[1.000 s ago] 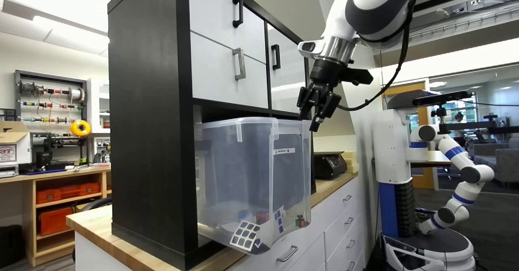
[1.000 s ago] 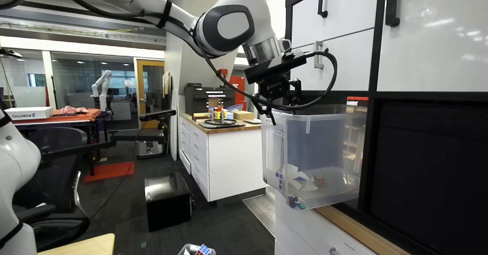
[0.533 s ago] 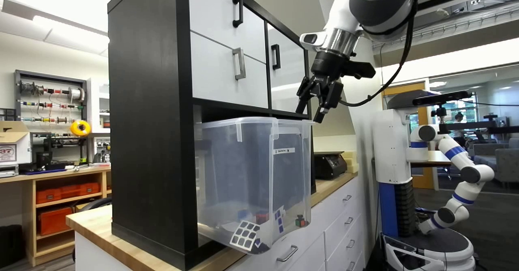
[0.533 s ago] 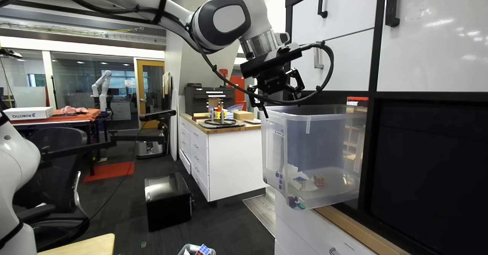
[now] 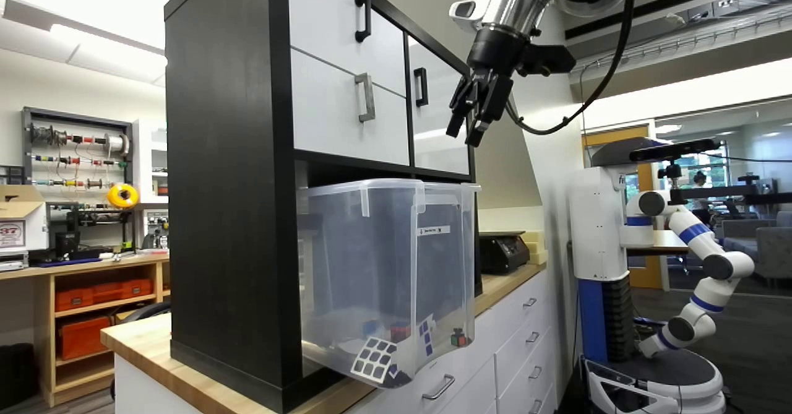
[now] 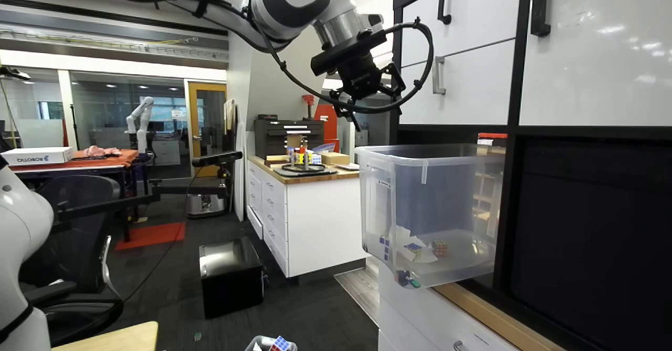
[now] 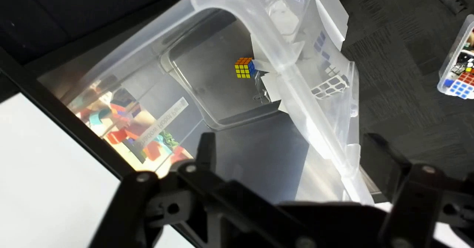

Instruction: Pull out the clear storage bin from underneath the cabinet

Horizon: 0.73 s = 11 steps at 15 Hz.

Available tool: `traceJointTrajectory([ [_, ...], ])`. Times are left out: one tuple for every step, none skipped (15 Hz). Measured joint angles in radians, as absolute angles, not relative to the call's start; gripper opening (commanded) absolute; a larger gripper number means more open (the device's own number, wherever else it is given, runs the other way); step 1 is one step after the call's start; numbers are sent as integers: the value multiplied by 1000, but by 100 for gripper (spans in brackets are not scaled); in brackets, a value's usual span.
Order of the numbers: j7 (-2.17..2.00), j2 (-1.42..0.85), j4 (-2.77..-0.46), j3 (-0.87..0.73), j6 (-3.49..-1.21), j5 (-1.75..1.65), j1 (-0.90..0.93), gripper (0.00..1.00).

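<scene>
The clear storage bin [image 5: 383, 265] juts well out of a lower cubby of the black cabinet [image 5: 223, 185], its front hanging past the wooden counter edge. Its rear part is still inside the cubby. In an exterior view the bin [image 6: 436, 199] shows small cubes and paper at its bottom. From the wrist I look down into it, past its rim [image 7: 311, 111], onto a puzzle cube [image 7: 244, 68]. My gripper [image 5: 464, 134] hovers above the front rim, apart from it; the gripper [image 6: 379, 120] holds nothing. Its fingers [image 7: 206, 148] stand wide apart.
White cabinet doors with handles [image 5: 365, 97] lie close behind the gripper. Below runs a counter with white drawers [image 5: 520, 327]; a dark device [image 5: 504, 252] sits on its top. A small tub of cubes [image 6: 270, 344] and a black box [image 6: 231, 277] are on the floor.
The gripper has spread its fingers, let go of the bin's front rim, and risen up and back from it. The bin has stayed in place.
</scene>
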<state>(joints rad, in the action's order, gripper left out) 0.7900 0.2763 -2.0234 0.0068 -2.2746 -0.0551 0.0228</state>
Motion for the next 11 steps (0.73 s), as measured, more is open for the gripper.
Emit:
traceJointTrajectory([
  [722, 276, -2004, 15, -2237, -90, 23, 100],
  [656, 276, -1986, 23, -2195, -119, 23, 100],
  [592, 276, -1969, 31, -2150, -143, 23, 100],
  [532, 276, -1954, 38, -2104, -159, 23, 100],
  [478, 276, -1942, 44, -2061, -171, 23, 100],
  [431, 276, -1932, 50, -2023, -178, 23, 100],
  [389, 276, -1926, 55, -1991, -180, 24, 100],
  [353, 276, -1923, 59, -1964, -181, 24, 100],
  [321, 276, -1922, 62, -1942, -181, 24, 100],
  [294, 276, -1922, 66, -1931, -183, 24, 100],
  [272, 276, -1923, 71, -1928, -192, 24, 100],
])
